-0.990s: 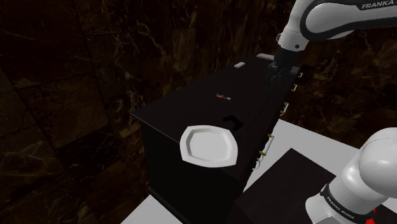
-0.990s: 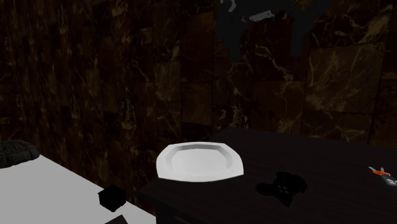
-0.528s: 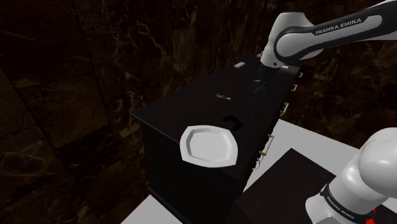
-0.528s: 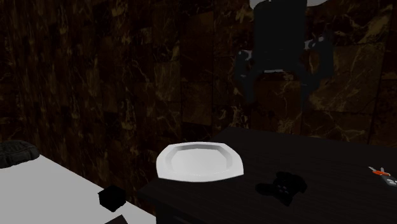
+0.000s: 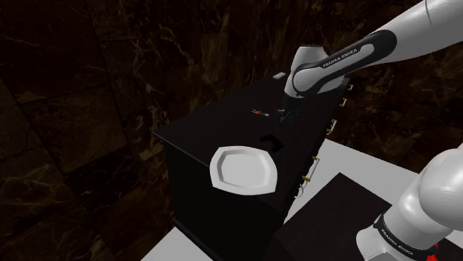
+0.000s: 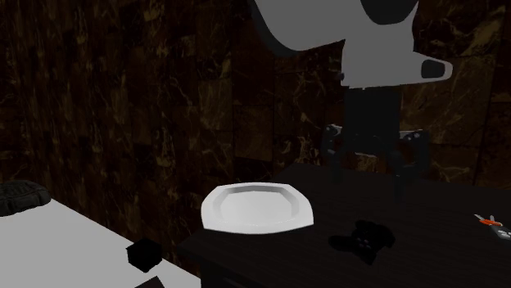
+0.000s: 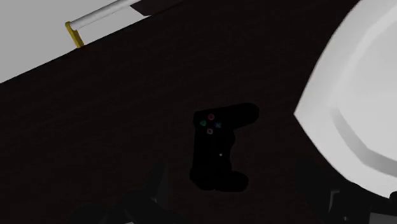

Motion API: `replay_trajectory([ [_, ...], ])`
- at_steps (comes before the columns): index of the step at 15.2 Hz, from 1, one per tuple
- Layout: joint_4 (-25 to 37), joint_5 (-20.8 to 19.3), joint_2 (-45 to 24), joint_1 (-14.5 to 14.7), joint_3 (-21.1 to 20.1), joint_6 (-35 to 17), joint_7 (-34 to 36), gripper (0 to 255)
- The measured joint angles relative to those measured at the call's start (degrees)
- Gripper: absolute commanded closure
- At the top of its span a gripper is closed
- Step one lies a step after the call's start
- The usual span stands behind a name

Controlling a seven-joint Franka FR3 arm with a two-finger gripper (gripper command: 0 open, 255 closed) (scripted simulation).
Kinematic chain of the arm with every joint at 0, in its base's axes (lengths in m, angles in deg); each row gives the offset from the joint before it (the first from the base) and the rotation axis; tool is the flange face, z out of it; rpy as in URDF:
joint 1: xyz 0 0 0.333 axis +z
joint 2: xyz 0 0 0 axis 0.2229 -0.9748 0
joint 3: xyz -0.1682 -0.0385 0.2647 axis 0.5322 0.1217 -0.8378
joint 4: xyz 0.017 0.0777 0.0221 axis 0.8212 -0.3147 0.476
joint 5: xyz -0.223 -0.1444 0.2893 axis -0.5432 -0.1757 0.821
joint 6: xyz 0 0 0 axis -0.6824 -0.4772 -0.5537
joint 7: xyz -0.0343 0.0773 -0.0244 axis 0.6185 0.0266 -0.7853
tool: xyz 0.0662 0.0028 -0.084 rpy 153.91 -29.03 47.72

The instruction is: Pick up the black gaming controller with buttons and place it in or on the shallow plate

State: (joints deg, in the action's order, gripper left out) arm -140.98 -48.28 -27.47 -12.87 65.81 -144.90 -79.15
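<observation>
The black gaming controller (image 5: 272,141) lies on the dark cabinet top (image 5: 222,119), just beyond the white shallow plate (image 5: 243,170) in the shoulder view. In the second exterior view the controller (image 6: 364,239) sits to the right of the plate (image 6: 256,208). My gripper (image 6: 367,173) hangs open above the controller, well clear of it, with its fingers (image 6: 332,159) spread wide. In the wrist view the controller (image 7: 218,147), with small coloured buttons, lies between the two open fingers (image 7: 157,188), and the plate (image 7: 356,121) is beside it. Nothing is held.
A small red and orange item (image 6: 489,221) lies farther along the cabinet top (image 6: 442,213), and a small pale object (image 5: 280,75) rests near its far end. Drawer handles (image 7: 75,35) line the cabinet's front edge. A black cube (image 6: 145,254) sits on the white floor. Dark marble walls stand behind.
The arm has swung toward the shoulder view's left and come down over the controller. In the second exterior view the gripper has dropped from the top edge. The fingers stayed open.
</observation>
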Motion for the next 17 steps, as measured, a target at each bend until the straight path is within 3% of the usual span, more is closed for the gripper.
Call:
replay_trajectory([
  [5, 4.0, 1.2, -9.8, 0.1, -0.1, -5.3, -0.1, 0],
  [11, 3.5, 1.8, -13.6, 0.0, -0.2, -9.5, -0.5, 0],
  [17, 3.5, 1.8, -14.1, 0.0, -0.2, -10.1, -0.5, 0],
])
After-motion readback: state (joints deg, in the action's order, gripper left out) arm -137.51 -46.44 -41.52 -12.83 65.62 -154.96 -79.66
